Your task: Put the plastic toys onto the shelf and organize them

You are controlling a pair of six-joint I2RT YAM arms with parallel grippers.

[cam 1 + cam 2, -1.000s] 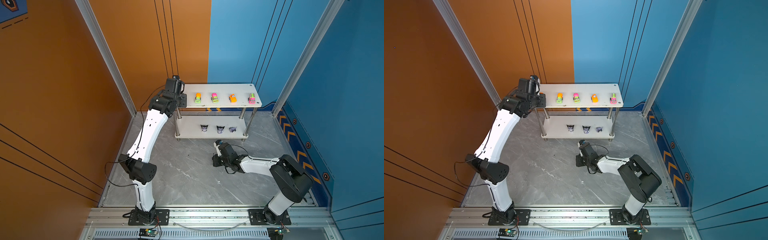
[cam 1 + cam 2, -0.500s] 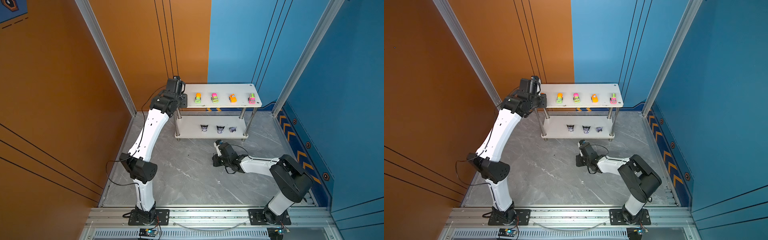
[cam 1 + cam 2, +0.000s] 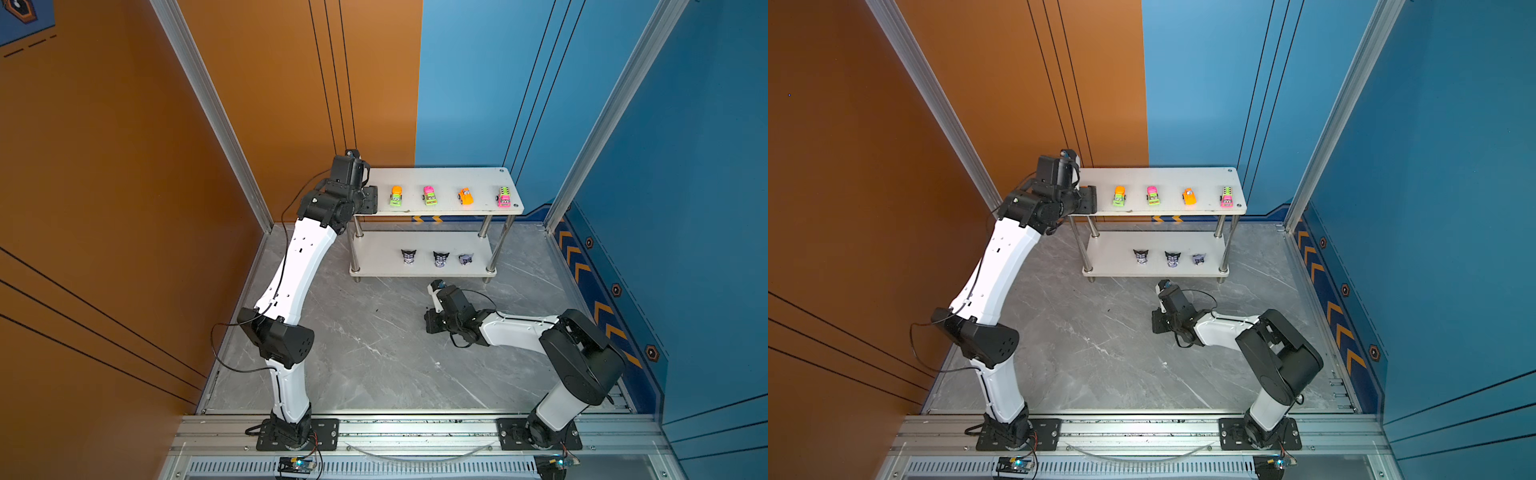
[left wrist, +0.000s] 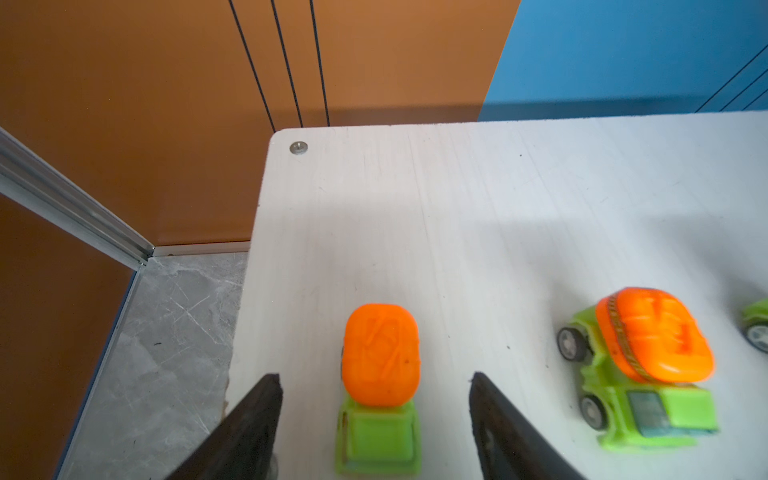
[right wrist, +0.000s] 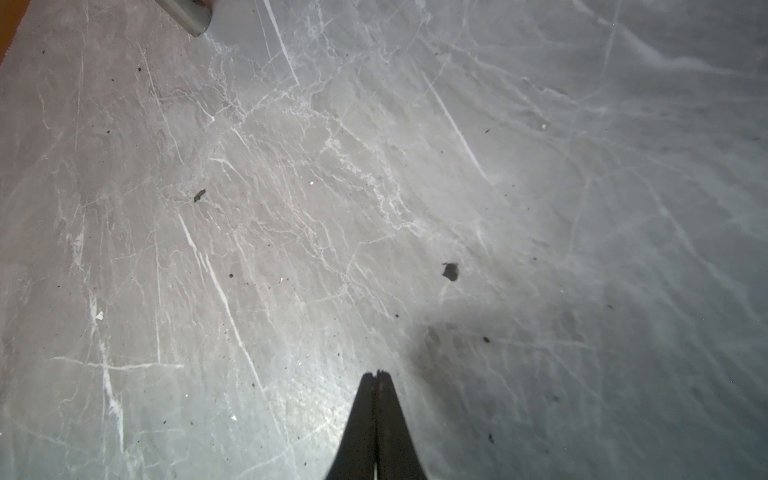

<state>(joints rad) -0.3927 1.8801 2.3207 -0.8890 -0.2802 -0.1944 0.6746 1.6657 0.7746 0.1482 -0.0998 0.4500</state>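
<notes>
We see the shelf [image 3: 500, 243], a white two-tier rack on chrome posts, standing at the far side of the scene. Its upper board [image 3: 449, 178] carries five toy cars in a left-to-right row close to the near edge, all upright and spaced apart. The leftmost car [image 4: 380, 390], green with an orange top, shows only in the left wrist view. Then come the second car [image 3: 396, 196] in the same colours, the pink-topped car [image 3: 429, 195], the orange car [image 3: 466, 196], and the pink striped car [image 3: 504, 196] at the right end. On the lower board [image 3: 374, 254] we find three figurines in a row: the left figurine [image 3: 408, 256] and the middle figurine [image 3: 441, 258], both black-eared, and the paler lilac right figurine [image 3: 466, 259].
</notes>
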